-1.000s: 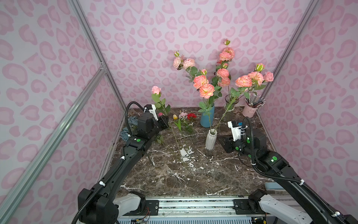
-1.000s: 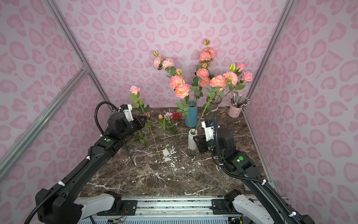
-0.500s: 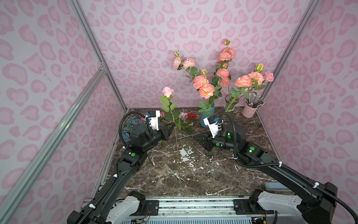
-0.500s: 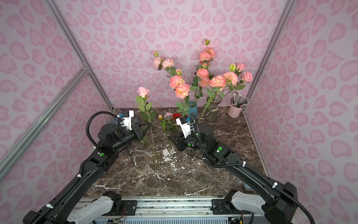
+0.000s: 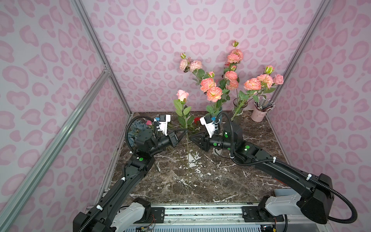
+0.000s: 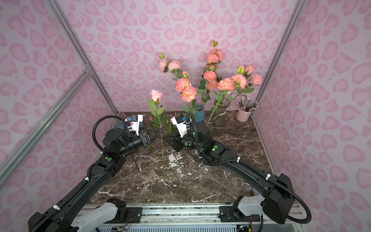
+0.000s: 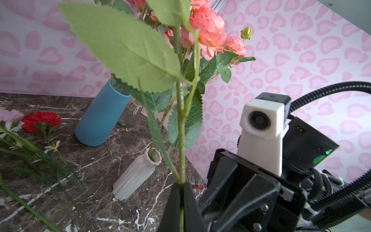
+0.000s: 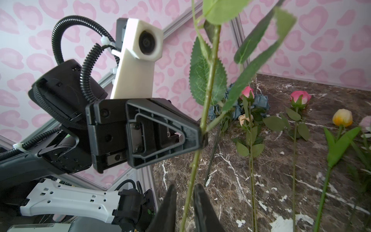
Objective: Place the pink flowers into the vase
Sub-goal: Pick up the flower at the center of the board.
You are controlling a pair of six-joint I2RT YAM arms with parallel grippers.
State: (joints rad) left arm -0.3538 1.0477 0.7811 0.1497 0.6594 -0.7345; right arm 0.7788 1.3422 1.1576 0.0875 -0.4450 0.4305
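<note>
Left hand [image 5: 185, 131] clamps the rose [image 5: 182, 95] stem; close your barely parted right hand [image 5: 191, 138] squarely on it before releasing.

Bright, even light; wrist views blur close up.

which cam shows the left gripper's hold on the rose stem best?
Right wrist: the left gripper is seen side-on and close, jaws shut on the pink rose stem. Left wrist shows only its own fingertips, stem between them. Both top views show the pinch small and distant.
</note>
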